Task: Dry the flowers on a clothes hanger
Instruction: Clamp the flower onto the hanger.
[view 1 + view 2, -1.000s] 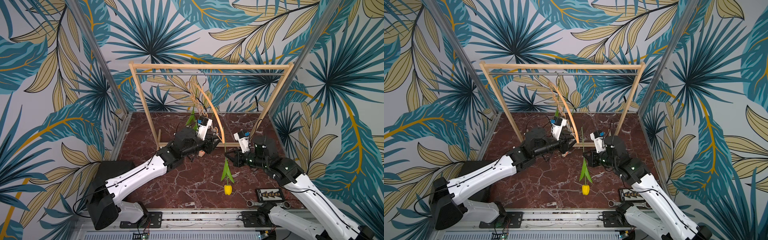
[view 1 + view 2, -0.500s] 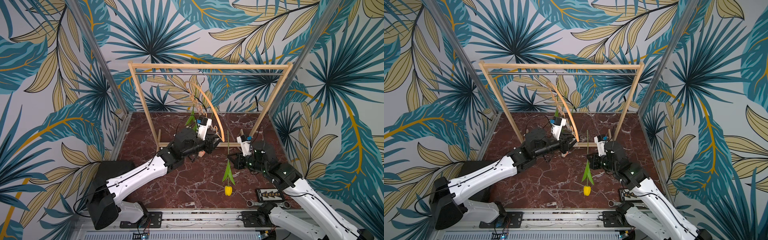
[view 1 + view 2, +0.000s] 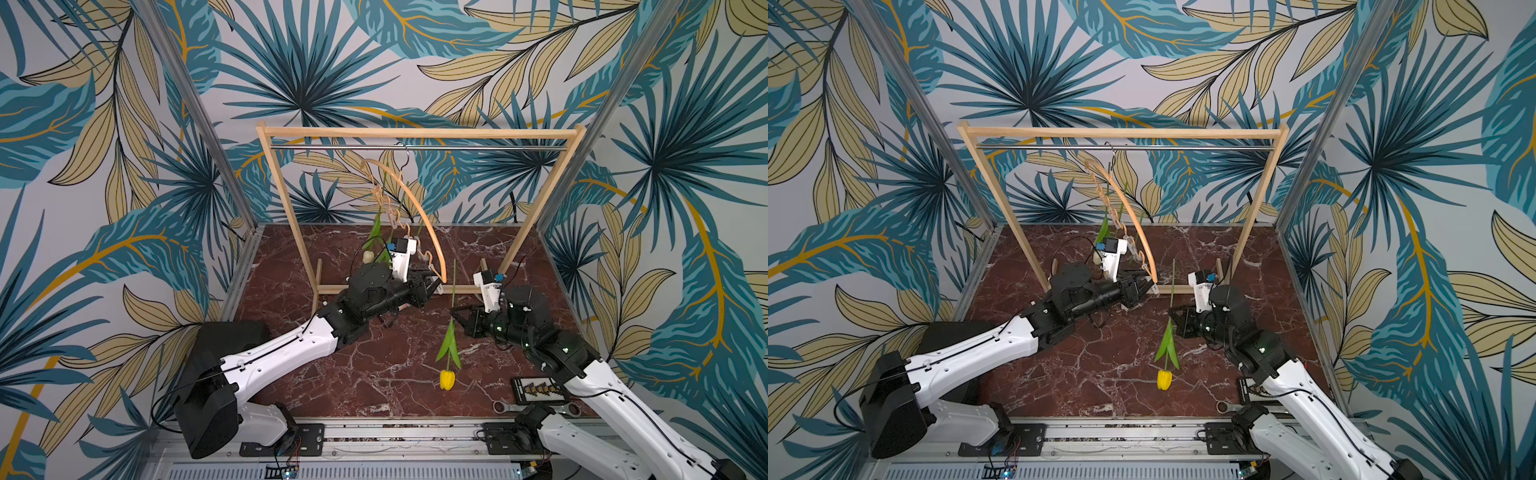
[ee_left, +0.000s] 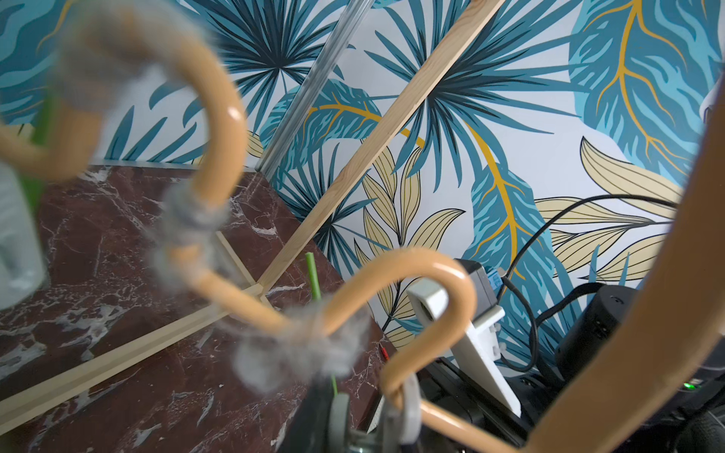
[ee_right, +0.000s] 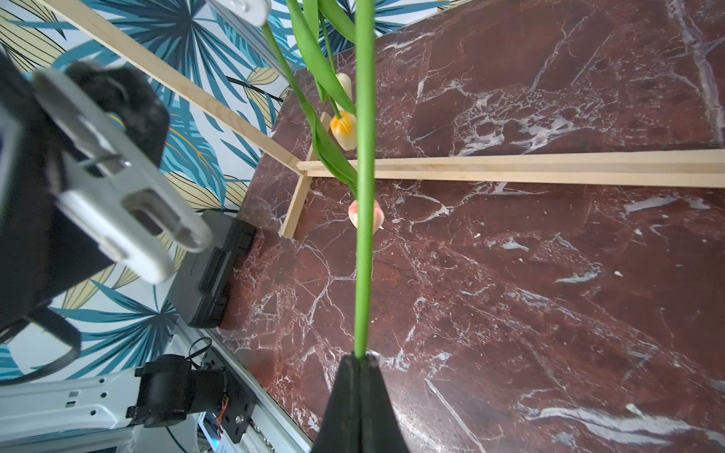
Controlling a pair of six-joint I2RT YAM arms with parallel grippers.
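Right jaws clamp the yellow tulip (image 3: 446,379) by its stem — head down; left jaws at the clothes hanger (image 4: 635,313), grip unclear.

The worktop (image 3: 374,374) looks like dark red stone with white veins, smooth and a little shiny. The rack frame (image 3: 415,133) is pale bare wood, and its rail (image 3: 457,147) is shiny metal. The clothes hanger (image 4: 627,353) looks like smooth, glossy plastic (light spots show on its curves). The tulip stem (image 5: 364,255) looks like smooth green plastic. The right end effector (image 5: 360,356) is matt black.
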